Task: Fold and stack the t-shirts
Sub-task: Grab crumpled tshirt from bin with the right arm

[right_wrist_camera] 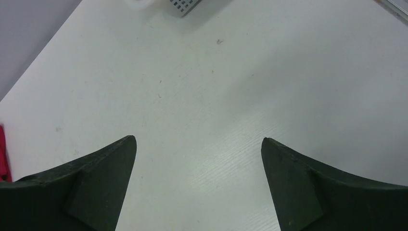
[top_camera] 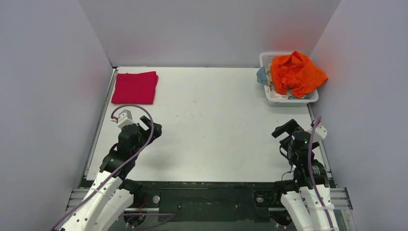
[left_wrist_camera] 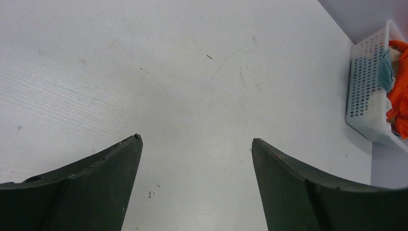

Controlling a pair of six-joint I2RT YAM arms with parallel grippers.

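Left gripper (top_camera: 150, 124) and right gripper (top_camera: 285, 129) hover over the near table, fingers spread and empty, while the crumpled orange t-shirt (top_camera: 296, 72) lies in the far-right basket (top_camera: 267, 58), ahead of the nearer right gripper, with the folded red t-shirt (top_camera: 135, 87) far left.

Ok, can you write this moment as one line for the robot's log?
left end effector: open, empty | right end effector: open, empty | red t-shirt: folded, far-left corner | orange t-shirt: heaped in white basket

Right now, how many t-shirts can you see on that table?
3 that I can make out: a folded red shirt in the far left corner, an orange shirt heaped in the white basket far right, and a bluish one under it. More may hide beneath.
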